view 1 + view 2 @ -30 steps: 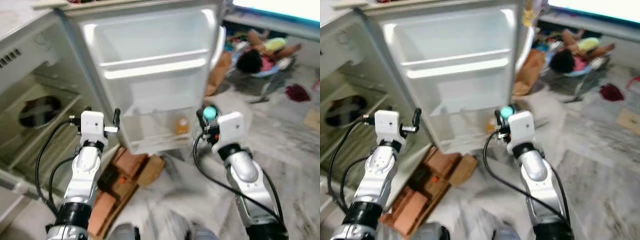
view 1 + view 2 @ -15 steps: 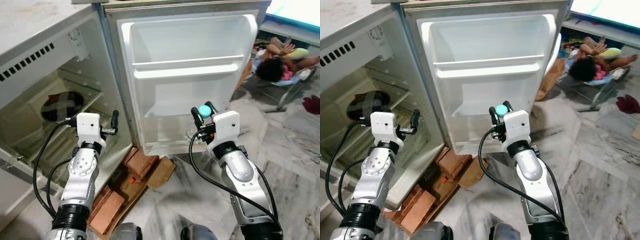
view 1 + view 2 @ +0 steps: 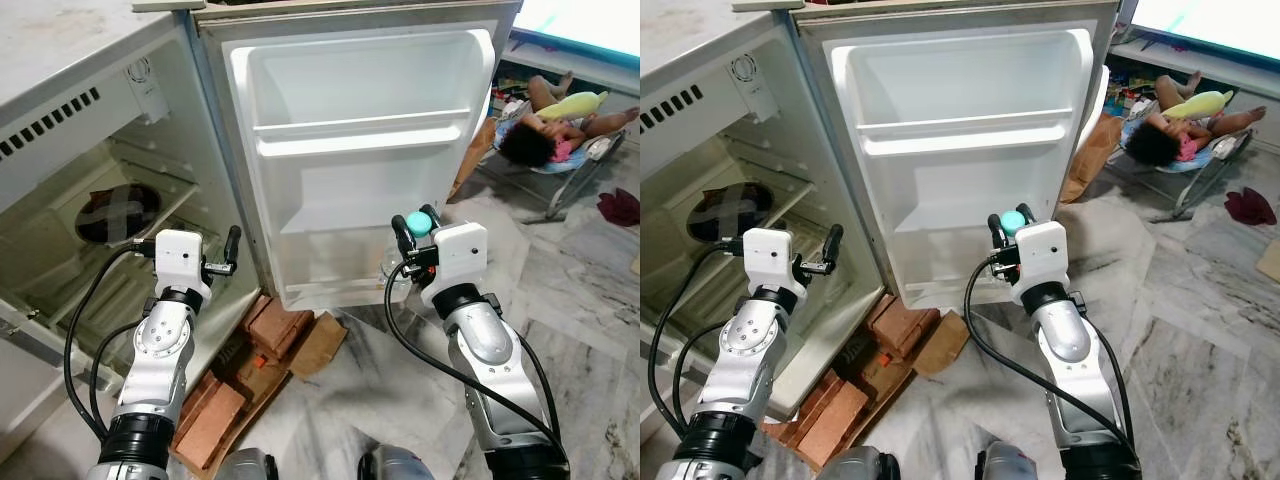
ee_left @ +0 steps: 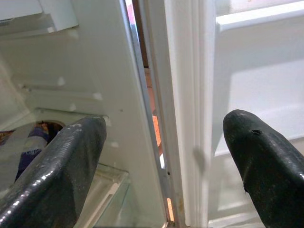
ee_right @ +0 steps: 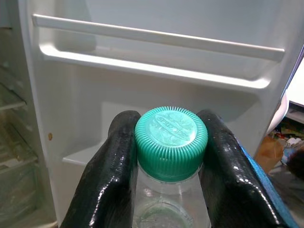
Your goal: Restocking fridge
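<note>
One bottle (image 5: 170,161) clamped in right gripper (image 5: 171,166), facing fridge door (image 3: 360,150); left gripper (image 4: 164,156) apart.

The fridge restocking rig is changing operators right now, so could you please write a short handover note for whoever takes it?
Right hand: shut on a clear bottle with a green cap, held up in front of the open fridge door.
Left hand: open, holding nothing, raised near the hinge side of the fridge.
Fridge: door wide open; its door shelves look bare. A dark round item lies on a shelf inside the cabinet.
Done: bottle picked up and brought to the fridge.
Left: set the bottle in a door shelf, probably the lower one, release, then close the door.
Note: a small child lies in a low seat beyond the door.
</note>
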Controlling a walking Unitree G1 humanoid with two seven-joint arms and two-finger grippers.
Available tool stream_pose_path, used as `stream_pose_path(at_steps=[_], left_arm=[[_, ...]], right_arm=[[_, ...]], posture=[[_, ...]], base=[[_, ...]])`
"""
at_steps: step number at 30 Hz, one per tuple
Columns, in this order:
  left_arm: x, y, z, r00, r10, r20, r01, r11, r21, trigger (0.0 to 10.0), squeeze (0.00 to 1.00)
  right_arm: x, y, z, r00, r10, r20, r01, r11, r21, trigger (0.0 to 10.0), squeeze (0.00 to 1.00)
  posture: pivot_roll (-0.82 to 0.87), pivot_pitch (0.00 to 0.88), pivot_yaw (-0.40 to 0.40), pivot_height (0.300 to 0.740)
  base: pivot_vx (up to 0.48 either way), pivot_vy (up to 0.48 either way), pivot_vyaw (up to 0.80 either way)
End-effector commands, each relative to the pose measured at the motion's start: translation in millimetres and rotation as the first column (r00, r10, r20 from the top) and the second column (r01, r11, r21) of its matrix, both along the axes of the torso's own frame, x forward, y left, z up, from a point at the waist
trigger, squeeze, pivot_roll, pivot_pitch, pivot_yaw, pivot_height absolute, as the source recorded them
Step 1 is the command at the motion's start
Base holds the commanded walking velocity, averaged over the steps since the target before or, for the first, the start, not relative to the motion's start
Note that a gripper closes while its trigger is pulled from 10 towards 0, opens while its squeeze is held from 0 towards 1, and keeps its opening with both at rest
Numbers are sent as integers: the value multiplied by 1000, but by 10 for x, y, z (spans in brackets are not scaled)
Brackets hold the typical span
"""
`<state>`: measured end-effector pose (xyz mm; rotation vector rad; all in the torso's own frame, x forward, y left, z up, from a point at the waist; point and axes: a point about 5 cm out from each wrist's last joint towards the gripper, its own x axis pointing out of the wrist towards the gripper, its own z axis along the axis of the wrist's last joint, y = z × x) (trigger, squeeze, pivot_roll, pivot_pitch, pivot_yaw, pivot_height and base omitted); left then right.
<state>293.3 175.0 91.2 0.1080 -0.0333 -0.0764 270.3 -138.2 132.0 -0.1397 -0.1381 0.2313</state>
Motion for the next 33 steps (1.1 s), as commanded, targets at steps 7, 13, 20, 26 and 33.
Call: stream_pose_path(at_steps=[7,13,20,26,33], left_arm=[[-9,-15,23,1000,-21,14,21,1000,15,10000,0],[-11,-27,20,999,-32,17,32,999,15,10000,0],[-2,-46,24,999,-39,19,39,999,18,10000,0],[-6,-63,19,999,-39,22,39,999,15,10000,0],[-7,-63,14,999,-36,21,36,999,13,10000,0]], right_arm=[[6,6,-18,1000,-2,-10,2,1000,-1,10000,0],[6,-16,-30,1000,-7,-14,7,1000,-1,10000,0],[0,-4,-30,1000,-2,-13,2,1000,-2,10000,0],[13,-12,-24,1000,-2,-10,2,1000,-7,10000,0],[20,-7,-22,1000,3,-10,-3,1000,-9,10000,0]], posture=[[-45,86,18,740],[-45,86,18,740],[-48,87,19,740],[-48,84,14,740],[-47,82,12,740]], base=[[84,0,0],[316,0,0],[348,0,0],[99,0,0],[0,0,0]])
